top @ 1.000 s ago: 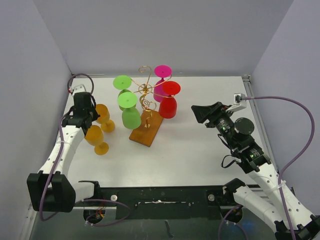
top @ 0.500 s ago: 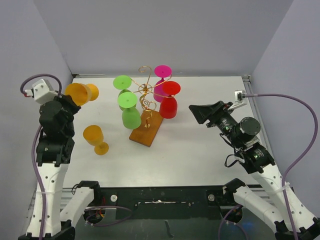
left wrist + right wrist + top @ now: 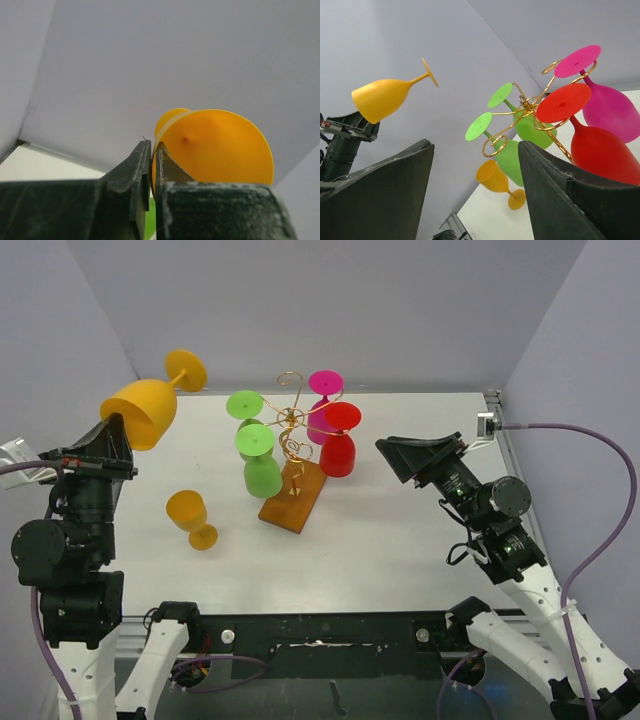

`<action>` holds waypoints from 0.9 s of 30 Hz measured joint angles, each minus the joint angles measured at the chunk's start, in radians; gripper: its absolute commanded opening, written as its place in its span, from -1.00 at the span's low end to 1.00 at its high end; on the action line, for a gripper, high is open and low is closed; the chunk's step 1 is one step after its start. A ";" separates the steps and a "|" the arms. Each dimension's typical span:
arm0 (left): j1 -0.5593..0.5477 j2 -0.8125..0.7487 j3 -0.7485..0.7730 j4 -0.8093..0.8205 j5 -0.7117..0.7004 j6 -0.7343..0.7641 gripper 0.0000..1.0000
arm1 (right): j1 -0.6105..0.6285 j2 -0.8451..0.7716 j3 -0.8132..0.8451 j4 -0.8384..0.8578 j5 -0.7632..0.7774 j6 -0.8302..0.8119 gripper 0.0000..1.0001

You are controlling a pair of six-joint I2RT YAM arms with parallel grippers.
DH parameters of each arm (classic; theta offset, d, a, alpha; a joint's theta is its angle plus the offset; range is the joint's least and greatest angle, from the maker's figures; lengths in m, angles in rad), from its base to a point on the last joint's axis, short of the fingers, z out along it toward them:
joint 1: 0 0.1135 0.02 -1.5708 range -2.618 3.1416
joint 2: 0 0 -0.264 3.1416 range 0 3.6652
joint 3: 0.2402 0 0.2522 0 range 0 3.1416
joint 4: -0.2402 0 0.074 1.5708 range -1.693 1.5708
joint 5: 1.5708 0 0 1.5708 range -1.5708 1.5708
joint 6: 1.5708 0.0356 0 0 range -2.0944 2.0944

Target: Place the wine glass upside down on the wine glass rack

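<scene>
Gripping an orange wine glass (image 3: 140, 412) by its rim with left gripper (image 3: 113, 432) closed, high above the table's (image 3: 400, 540) left side, well apart from the gold wire rack (image 3: 292, 500); right gripper (image 3: 413, 456) partly open.

Bright, even, diffuse light leaves only faint soft shadows on the white table (image 3: 400, 530), while in both wrist views the dark jaws nearest the lens look softly blurred.

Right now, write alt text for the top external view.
The left jaws hold an orange wine glass aloft, tilted, left of the wine glass rack, which carries two green glasses, a red glass and a pink glass upside down.
</scene>
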 measured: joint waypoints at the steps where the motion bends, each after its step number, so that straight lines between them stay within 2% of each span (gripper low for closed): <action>1: 0.000 -0.001 -0.004 0.037 0.030 -0.013 -1.00 | 0.001 0.007 0.000 0.017 0.003 0.011 0.36; 8: 0.000 0.009 -0.106 0.300 0.206 -0.116 -1.00 | 0.032 0.082 0.006 0.107 0.072 0.158 0.29; 13: 0.000 0.047 -0.164 0.491 0.322 -0.206 -1.00 | 0.200 0.116 0.016 0.114 0.232 0.226 0.29; 19: 0.000 0.099 -0.227 0.716 0.427 -0.343 -1.00 | 0.442 0.182 0.081 0.167 0.425 0.169 0.30; 22: 0.000 0.148 -0.244 0.814 0.451 -0.428 -1.00 | 0.537 0.247 0.126 0.264 0.515 0.100 0.31; 27: -0.003 0.210 -0.282 0.916 0.465 -0.530 -1.00 | 0.594 0.391 0.195 0.433 0.612 0.010 0.32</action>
